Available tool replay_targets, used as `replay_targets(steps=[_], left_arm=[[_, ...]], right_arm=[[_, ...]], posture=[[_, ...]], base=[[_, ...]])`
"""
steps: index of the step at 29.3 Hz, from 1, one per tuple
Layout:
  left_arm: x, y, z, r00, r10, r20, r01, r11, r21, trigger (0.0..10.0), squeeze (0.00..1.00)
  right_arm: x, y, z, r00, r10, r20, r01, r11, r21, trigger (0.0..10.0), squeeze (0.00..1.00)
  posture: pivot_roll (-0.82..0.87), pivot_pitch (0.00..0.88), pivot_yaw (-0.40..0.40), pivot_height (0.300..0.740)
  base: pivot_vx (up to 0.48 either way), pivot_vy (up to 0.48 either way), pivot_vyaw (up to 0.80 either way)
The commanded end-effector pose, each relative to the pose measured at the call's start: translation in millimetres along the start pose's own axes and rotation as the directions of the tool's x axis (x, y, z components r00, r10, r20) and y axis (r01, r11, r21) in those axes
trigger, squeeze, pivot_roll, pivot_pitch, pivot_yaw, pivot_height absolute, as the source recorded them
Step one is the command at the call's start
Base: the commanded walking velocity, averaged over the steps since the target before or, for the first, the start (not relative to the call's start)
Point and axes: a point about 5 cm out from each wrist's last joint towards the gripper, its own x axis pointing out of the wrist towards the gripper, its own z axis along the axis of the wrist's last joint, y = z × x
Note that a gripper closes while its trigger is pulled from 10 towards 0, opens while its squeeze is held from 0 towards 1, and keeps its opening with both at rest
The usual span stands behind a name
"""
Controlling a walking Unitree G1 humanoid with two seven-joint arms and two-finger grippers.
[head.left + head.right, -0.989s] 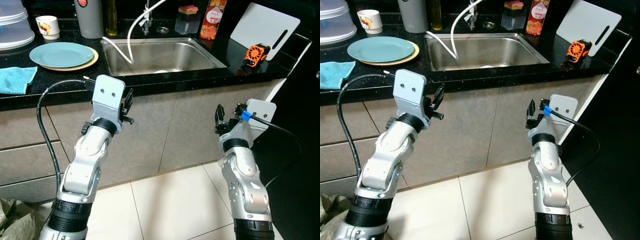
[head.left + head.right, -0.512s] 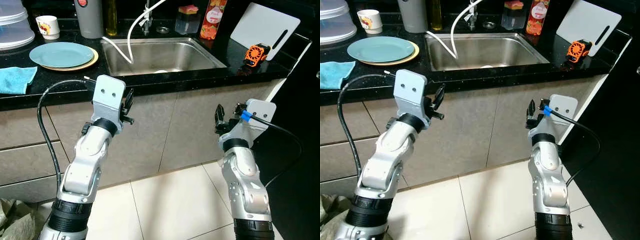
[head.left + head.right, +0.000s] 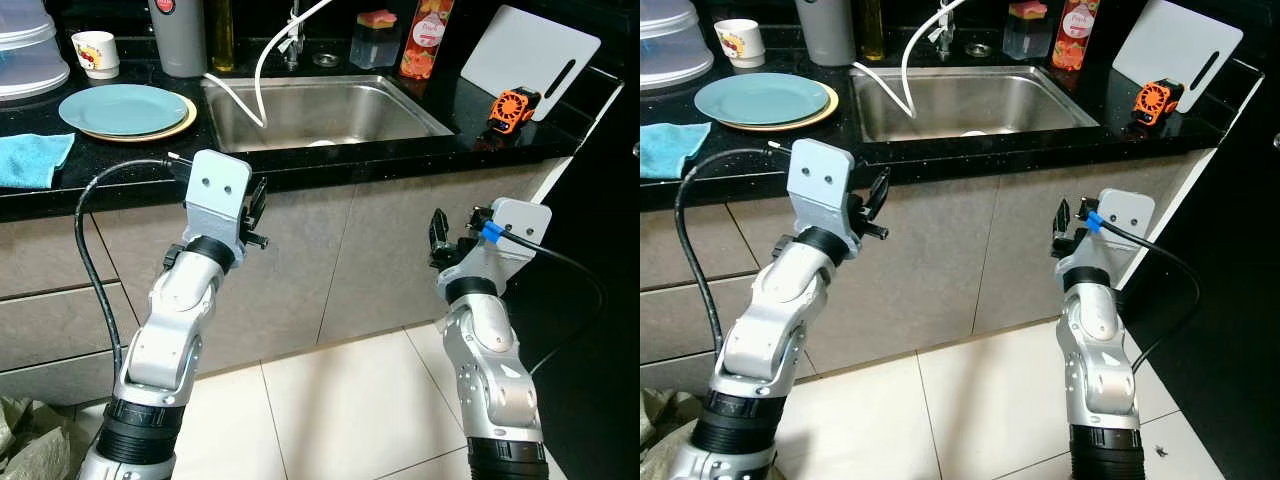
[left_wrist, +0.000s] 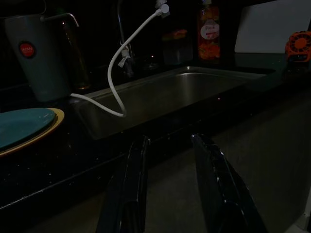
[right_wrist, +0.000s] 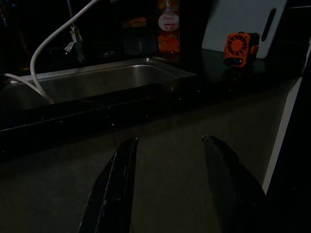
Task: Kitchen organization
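Standing still, nothing in hand: your left gripper (image 4: 167,189) and right gripper (image 5: 167,187) are held level in front of the counter (image 3: 300,160) edge, both with fingers spread and empty. Likely targets sit up top: teal plate (image 3: 123,108), cup (image 3: 96,52), orange gadget (image 3: 513,107) beside the cutting board (image 3: 530,50). Next you'd raise an arm over the sink (image 3: 320,110) rim. Head views show the blue cloth (image 3: 32,158); the dim wrist views show finger spacing.

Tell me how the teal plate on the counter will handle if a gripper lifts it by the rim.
The teal plate looks rigid and glossy, so probably slippery between narrow fingers and breakable if dropped. It sits on a yellow plate, which may shift or come along. Being wide and shallow, it would likely tilt from a one-sided rim grip.
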Motion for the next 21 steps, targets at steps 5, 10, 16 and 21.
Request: replay_targets(steps=[5,10,16,21], left_arm=[[-1.0,-2.9,-0.1,1.0,-0.012,0.003,0.012,1.0,0.008,10.0,0.0],[-1.0,-3.0,-0.2,1.0,-0.012,0.002,0.012,1.0,0.007,10.0,0.0],[-1.0,-2.9,-0.3,1.0,-0.011,0.001,0.011,1.0,0.007,10.0,0.0],[-1.0,-2.9,-0.2,1.0,-0.011,0.001,0.011,1.0,0.007,10.0,0.0]], right_arm=[[-0.4,-2.0,-4.0,1.0,-0.005,-0.02,0.005,1.0,-0.004,10.0,0.0],[-0.7,-2.2,-4.1,1.0,-0.005,-0.021,0.005,1.0,-0.004,10.0,0.0],[-0.7,-2.3,-4.1,1.0,-0.006,-0.022,0.006,1.0,-0.004,10.0,0.0],[-0.9,-2.4,-4.3,1.0,-0.006,-0.023,0.006,1.0,-0.004,10.0,0.0]], posture=[[0.19,0.037,-0.049,0.74],[0.19,0.038,-0.049,0.74],[0.19,0.04,-0.049,0.74],[0.19,0.043,-0.05,0.74]], base=[[0.0,0.0,0.0],[0.0,0.0,0.0],[0.0,0.0,0.0],[0.0,0.0,0.0]])
